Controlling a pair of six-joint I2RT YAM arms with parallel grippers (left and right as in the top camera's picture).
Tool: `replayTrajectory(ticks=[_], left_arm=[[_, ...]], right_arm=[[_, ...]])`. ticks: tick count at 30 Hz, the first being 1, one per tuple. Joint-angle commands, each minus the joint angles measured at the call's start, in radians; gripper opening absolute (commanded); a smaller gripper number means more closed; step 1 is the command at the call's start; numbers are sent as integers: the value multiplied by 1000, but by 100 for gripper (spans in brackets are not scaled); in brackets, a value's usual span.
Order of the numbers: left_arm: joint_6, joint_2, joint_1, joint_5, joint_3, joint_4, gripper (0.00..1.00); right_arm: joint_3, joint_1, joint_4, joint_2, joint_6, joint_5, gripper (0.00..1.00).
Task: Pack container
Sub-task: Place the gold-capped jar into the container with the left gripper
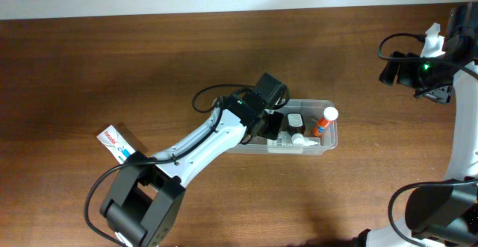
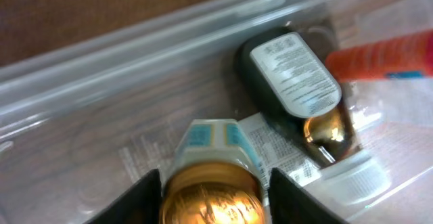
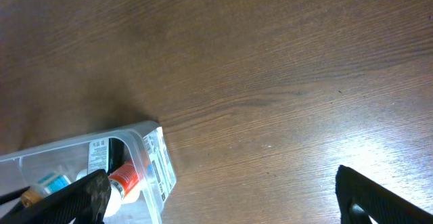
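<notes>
The clear container [image 1: 331, 139] lies mid-table, and its wall shows in the left wrist view [image 2: 135, 55]. My left gripper [image 2: 214, 200] is inside it, half open around a gold-capped bottle [image 2: 211, 149] with a white and teal label. Lying in the container are a dark bottle [image 2: 294, 75] with a white label, an orange tube [image 2: 385, 55] and a white-capped item [image 2: 355, 176]. My right gripper [image 3: 216, 204] is open and empty, well above the table to the right of the container [image 3: 152, 163].
A white, red and blue box [image 1: 113, 141] lies on the wooden table left of the left arm's base. The right arm [image 1: 426, 64] hangs at the far right, near the back edge.
</notes>
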Motion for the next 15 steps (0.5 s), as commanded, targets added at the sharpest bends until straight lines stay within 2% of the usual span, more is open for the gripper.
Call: replayTrajectory(ticks=[1,6,8,9,11,12,15], left_arm=[[3,-14,2,11,22,14,62],[39,-53,5,-19,109,-113,86],[37,-92,15,-68,141,-184,87],[34,-120,26,-100,155,-222,92],[10,-179,51,-163,168,-281,95],[-2,-217,71,-196,169,-312,99],[-32,-312,139,-277,169,-406,99]], right_arm=[[-5,-1,-2,6,-2,-13,98],[-5,-1,-2,6,-2,-13,98],[-5,-1,-2,6,-2,-13,98],[-5,-1,-2,6,-2,-13,98],[-5,-1,-2,6,-2,-13,98],[-5,-1,-2,6,-2,-13,98],[-5,-1,-2,6,-2,-13,98]])
